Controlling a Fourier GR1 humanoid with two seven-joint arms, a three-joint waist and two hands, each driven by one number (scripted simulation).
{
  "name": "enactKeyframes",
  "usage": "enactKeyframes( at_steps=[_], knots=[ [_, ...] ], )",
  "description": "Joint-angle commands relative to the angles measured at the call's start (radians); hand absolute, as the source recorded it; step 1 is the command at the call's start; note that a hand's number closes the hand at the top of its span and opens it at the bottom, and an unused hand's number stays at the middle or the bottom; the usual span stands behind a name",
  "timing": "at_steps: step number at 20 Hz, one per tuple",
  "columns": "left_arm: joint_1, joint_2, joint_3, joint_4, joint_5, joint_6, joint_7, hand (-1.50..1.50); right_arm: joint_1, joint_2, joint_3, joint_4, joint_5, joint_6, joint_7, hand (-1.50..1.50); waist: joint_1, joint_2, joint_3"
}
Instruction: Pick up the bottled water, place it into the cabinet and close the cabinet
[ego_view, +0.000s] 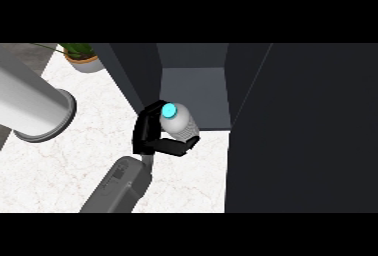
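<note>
**Hazards, left to right.** The potted plant (80, 54) and the large grey cylinder (33, 102) are well apart from the work area on the counter (66, 170) and pose no evident risk. The right hand does not show.

The left hand (148, 134) is just beside the cabinet's left wall (134, 75). Moving inward without shifting right is likely to strike that wall with the fingers.

The bottled water (182, 125) is tilted, with its cyan cap (170, 110) toward the far left. If released at this angle, it may tip or roll out over the shelf's near edge. The shelf (196, 97) stands open, but its depth cannot be told.

The dark door (303, 130) at the right could catch a bottle left at the near edge when it closes.

**Position.** The left hand is closed on the bottled water, with its fingers curled round the bottle's near, lower part from the left. The bottle projects from the right, far side of the hand. It is at the near left corner of the cabinet opening and appears not yet inside.
</note>
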Motion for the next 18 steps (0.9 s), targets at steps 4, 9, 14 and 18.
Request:
enactKeyframes(
  at_steps=[4, 9, 14, 18],
  knots=[
    [-0.231, 0.000, -0.112, 0.101, 0.033, 0.220, 0.081, 1.50, -0.032, 0.012, -0.007, -0.053, -0.068, -0.007, 0.043, -1.50, -0.014, 0.008, -0.001],
    [-0.321, 0.000, -0.106, 0.212, 0.072, 0.265, 0.109, 1.50, -0.024, -0.009, -0.078, -0.043, -0.106, 0.023, 0.031, -1.50, -0.016, 0.007, 0.000],
    [-0.497, 0.000, -0.041, 0.403, 0.131, 0.266, 0.130, 1.50, -0.048, -0.002, -0.074, -0.005, -0.094, 0.042, 0.017, -1.50, -0.038, 0.015, -0.001],
    [-0.542, 0.000, -0.055, 0.542, 0.025, 0.292, 0.082, 1.50, 0.002, -0.013, -0.104, -0.056, -0.135, 0.063, 0.014, -1.50, -0.042, 0.016, 0.000]
  ],
)
